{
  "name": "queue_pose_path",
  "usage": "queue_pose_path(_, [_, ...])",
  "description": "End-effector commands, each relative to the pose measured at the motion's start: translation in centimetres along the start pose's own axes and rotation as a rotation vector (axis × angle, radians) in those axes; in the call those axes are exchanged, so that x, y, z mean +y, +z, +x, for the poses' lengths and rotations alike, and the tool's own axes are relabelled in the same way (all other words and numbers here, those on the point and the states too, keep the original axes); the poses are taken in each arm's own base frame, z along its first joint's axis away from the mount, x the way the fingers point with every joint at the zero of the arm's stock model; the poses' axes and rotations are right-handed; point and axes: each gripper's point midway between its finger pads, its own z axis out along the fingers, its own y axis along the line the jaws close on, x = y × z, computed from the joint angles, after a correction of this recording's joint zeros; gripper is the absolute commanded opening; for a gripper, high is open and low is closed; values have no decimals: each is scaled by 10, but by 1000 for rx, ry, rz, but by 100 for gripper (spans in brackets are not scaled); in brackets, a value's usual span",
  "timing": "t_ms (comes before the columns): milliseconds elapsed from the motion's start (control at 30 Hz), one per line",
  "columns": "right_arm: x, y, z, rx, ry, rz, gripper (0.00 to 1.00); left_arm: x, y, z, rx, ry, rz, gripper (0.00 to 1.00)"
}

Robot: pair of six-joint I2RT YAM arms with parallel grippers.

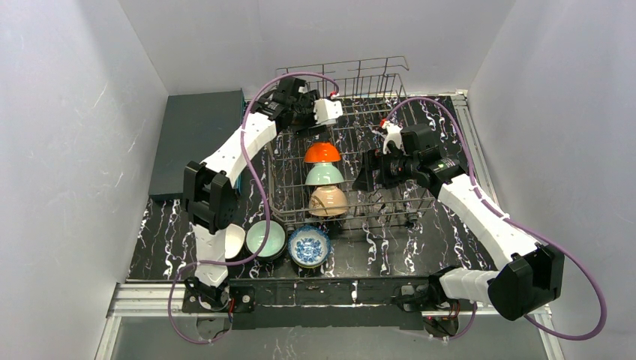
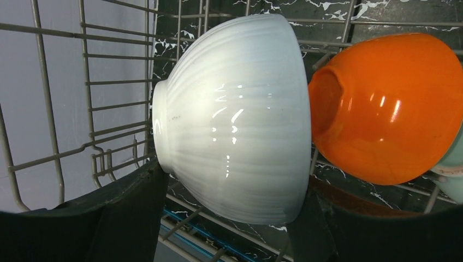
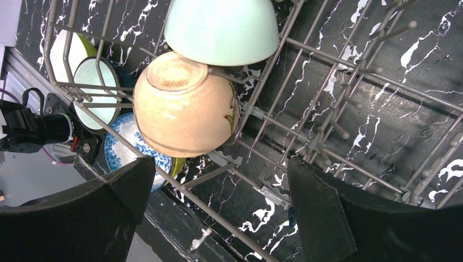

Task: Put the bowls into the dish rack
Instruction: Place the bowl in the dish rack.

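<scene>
My left gripper [image 1: 321, 112] is shut on a white ribbed bowl [image 2: 235, 114], held on its side over the back of the dish rack [image 1: 360, 75], its rim next to an orange bowl [image 2: 387, 103]. In the rack, on their sides, rims to the front, stand in a row the orange bowl [image 1: 322, 152], a mint green bowl [image 1: 324, 175] and a peach-tan bowl [image 1: 328, 200]. My right gripper [image 3: 221, 169] hangs open and empty inside the rack's right half, beside the peach-tan bowl [image 3: 183, 109].
On the table in front of the rack sit a white bowl [image 1: 232, 240], a mint-lined bowl [image 1: 265, 238] and a blue-and-white bowl [image 1: 309, 245]. A flat dark grey slab [image 1: 195, 139] lies at the left. White walls enclose the table.
</scene>
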Motion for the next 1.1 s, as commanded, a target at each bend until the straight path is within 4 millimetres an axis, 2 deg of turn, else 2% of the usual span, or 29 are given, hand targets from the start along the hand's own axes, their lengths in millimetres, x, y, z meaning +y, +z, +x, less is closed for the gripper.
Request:
queue_pose_path(0, [3,-8,-14,-35,-27,4,99,25,-6,-12,-31,56,-73,0])
queue_pose_path(733, [2,-12,-14,-37,-27,13,99,20,25,2,12,102,-71,0])
queue_pose_path(1067, [3,-13,-14,-40,-25,7,99,8,27,15,88,184,-60,27])
